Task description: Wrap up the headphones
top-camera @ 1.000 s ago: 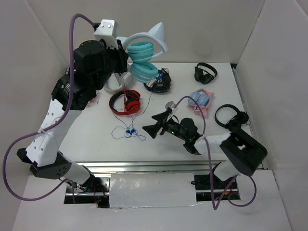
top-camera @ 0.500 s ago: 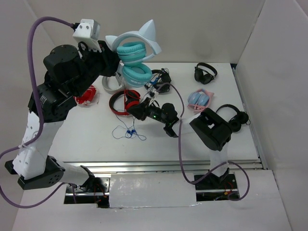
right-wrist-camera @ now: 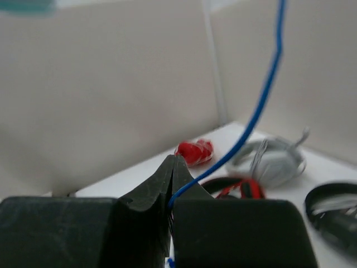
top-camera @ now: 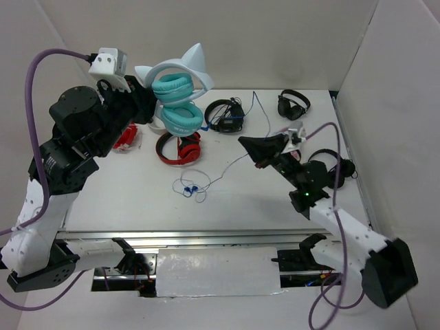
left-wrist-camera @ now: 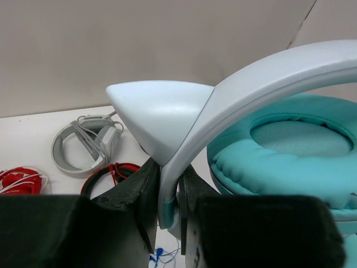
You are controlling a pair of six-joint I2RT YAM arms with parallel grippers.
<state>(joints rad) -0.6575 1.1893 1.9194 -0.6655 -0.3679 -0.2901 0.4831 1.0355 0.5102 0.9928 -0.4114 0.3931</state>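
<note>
White walls box in a white table (top-camera: 137, 199). Up at eleven o'clock, the left gripper (left-wrist-camera: 167, 192) clamps the white band of the teal headphones (top-camera: 175, 103), held off the surface. Toward three o'clock, the right gripper (right-wrist-camera: 172, 167) pinches their thin blue cable (right-wrist-camera: 268, 84).

- The teal headphones (top-camera: 177, 103) hang above the far left of the table (top-camera: 137, 199), their padded cups close together.
- The white cat-eared band (left-wrist-camera: 251, 84) is pinched at an ear's base by the left gripper (left-wrist-camera: 169, 195).
- The thin blue cable (right-wrist-camera: 262, 95) passes through the closed right gripper (right-wrist-camera: 172, 173), and its end lies looped on the table.
</note>
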